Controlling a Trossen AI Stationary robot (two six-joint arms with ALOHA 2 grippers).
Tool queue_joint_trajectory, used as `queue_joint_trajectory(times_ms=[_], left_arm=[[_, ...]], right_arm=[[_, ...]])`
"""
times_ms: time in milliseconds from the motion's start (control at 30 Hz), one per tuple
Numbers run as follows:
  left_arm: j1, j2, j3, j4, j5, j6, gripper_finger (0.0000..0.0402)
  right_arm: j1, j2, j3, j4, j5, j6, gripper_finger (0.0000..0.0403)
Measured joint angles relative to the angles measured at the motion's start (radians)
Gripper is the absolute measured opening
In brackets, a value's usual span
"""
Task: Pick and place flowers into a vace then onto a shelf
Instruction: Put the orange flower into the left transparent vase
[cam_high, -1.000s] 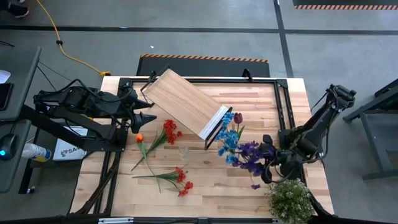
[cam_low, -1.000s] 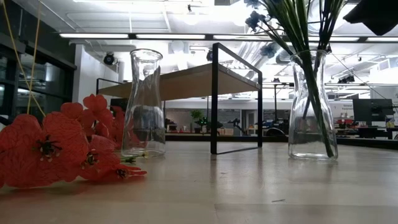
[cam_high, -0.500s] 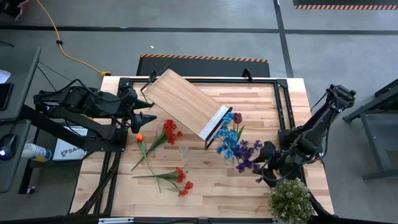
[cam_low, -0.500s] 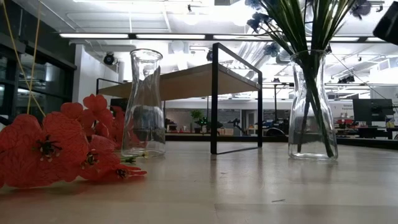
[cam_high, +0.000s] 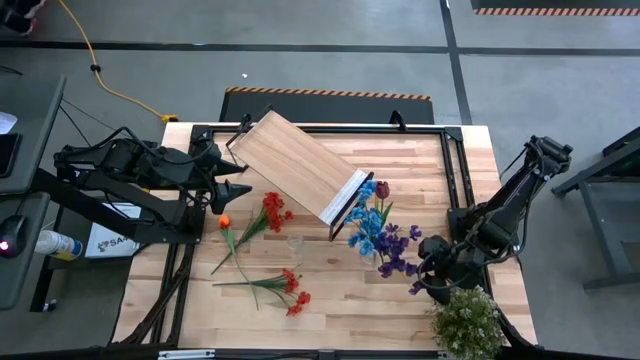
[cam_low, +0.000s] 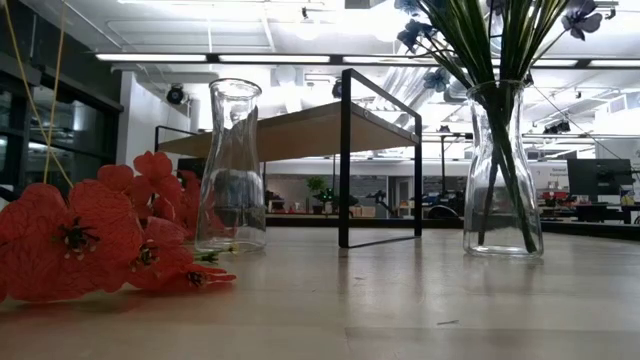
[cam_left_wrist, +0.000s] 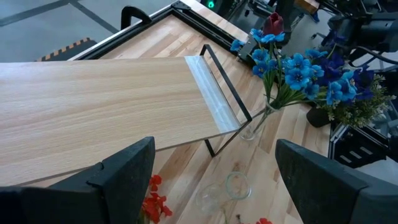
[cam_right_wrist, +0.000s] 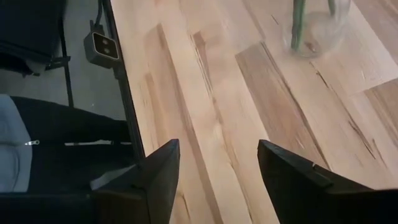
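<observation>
A clear vase (cam_low: 503, 170) stands on the table and holds blue, purple and dark red flowers (cam_high: 385, 235) by their green stems. A second vase (cam_low: 230, 165) stands empty at mid table. Red flowers (cam_high: 268, 212) and more red ones (cam_high: 290, 288) lie flat on the tabletop, an orange one (cam_high: 224, 221) beside them. The shelf (cam_high: 300, 165) stands aslant at the far middle. My right gripper (cam_right_wrist: 217, 162) is open just right of the filled vase, nothing between its fingers. My left gripper (cam_left_wrist: 214, 155) hangs open at the table's left, facing the shelf.
A bushy pale green plant (cam_high: 465, 322) stands at the near right corner, close to my right arm. A black frame (cam_high: 455, 160) runs round the table's far and side edges. Bare tabletop (cam_high: 340, 300) lies near the front, between the red flowers and the plant.
My right gripper has rolled and tipped at the wrist beside the filled vase and has left the low view's upper right corner. A purple flower head now shows there above the vase. The purple heads stand a little closer to the blue ones.
</observation>
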Motion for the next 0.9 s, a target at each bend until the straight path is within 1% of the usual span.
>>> queue_joint_trajectory(times_ms=[100,233,333,533,733,900], left_arm=[[0.0,0.0,0.0,0.0,0.0,0.0,0.0367],[0.0,0.0,0.0,0.0,0.0,0.0,0.0367],[0.0,0.0,0.0,0.0,0.0,0.0,0.0367],[0.0,0.0,0.0,0.0,0.001,0.0,0.0367],[0.0,0.0,0.0,0.0,0.002,0.0,0.0367],[0.0,0.0,0.0,0.0,0.002,0.0,0.0367]], right_arm=[[0.0,0.0,0.0,-0.002,-0.005,0.007,0.0199],[0.0,-0.015,0.0,-0.04,-0.074,0.054,0.0187],[0.0,-0.052,0.0,-0.057,-0.096,0.063,0.0178],[0.0,-0.173,0.0,-0.066,-0.08,0.028,0.0159],[0.0,-0.317,0.001,-0.115,-0.092,0.026,0.0138],[0.0,-0.431,0.001,-0.135,-0.116,0.01,0.0129]])
